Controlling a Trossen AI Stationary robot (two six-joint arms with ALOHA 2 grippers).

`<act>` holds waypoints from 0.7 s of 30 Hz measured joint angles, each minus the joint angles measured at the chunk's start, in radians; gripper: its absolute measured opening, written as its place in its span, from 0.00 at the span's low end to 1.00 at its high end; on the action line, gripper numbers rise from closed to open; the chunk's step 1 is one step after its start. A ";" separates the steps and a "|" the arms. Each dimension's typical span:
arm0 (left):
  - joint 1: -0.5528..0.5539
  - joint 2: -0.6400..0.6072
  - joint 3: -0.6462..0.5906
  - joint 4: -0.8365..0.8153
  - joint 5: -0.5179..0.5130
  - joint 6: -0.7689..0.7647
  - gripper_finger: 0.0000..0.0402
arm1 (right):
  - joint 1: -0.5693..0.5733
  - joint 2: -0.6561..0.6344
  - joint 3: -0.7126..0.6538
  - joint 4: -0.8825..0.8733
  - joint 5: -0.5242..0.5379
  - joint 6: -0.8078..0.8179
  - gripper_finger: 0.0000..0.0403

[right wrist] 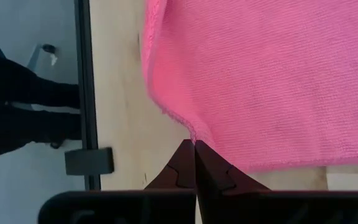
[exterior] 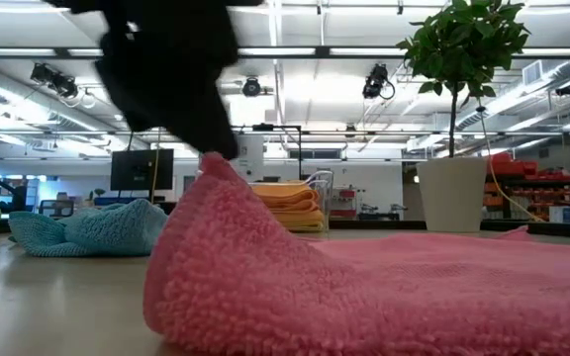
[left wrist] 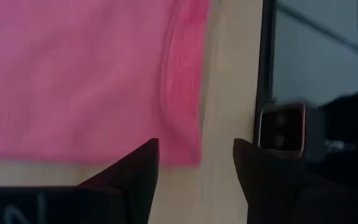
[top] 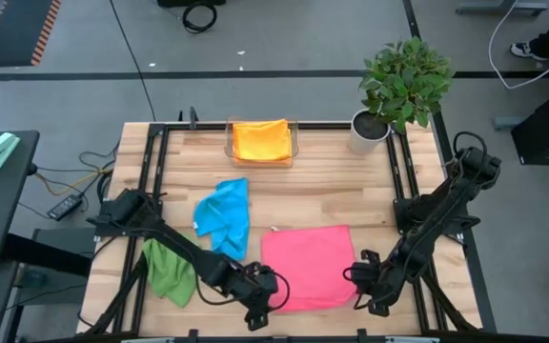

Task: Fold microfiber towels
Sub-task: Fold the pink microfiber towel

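Wooden planks make up the surface (top: 332,181), with a potted plant (top: 400,81) at one far corner and a clear tray (top: 261,143) holding a folded orange towel (top: 260,139) at the far edge. The pink towel (top: 308,265) lies spread near the front edge, between both arms. The left tool (top: 263,303) stands at its front left corner with fingers spread, gripping nothing; the right tool (top: 368,286) is pressed together, pinching the front right corner (a small peak of cloth sits between its tips). To fold well, both corners should probably be gripped and lifted level. Its nap looks thick and fuzzy, one edge humped. Blue (top: 223,216) and green (top: 169,271) towels lie crumpled to the left.
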State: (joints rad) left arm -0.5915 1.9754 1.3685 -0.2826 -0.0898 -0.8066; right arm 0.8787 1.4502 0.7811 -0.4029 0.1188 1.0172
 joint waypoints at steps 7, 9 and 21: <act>-0.002 0.045 0.000 0.036 -0.003 -0.046 0.51 | 0.002 0.000 0.000 0.004 0.003 -0.015 0.00; 0.001 0.048 0.002 0.046 -0.003 -0.053 0.51 | 0.002 0.000 0.000 0.003 0.003 -0.024 0.00; 0.004 0.084 0.000 0.062 0.003 -0.113 0.38 | 0.002 0.000 0.000 0.000 0.003 -0.041 0.00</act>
State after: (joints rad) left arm -0.5873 2.0598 1.3690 -0.2204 -0.0864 -0.9192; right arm 0.8803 1.4502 0.7807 -0.4032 0.1215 0.9760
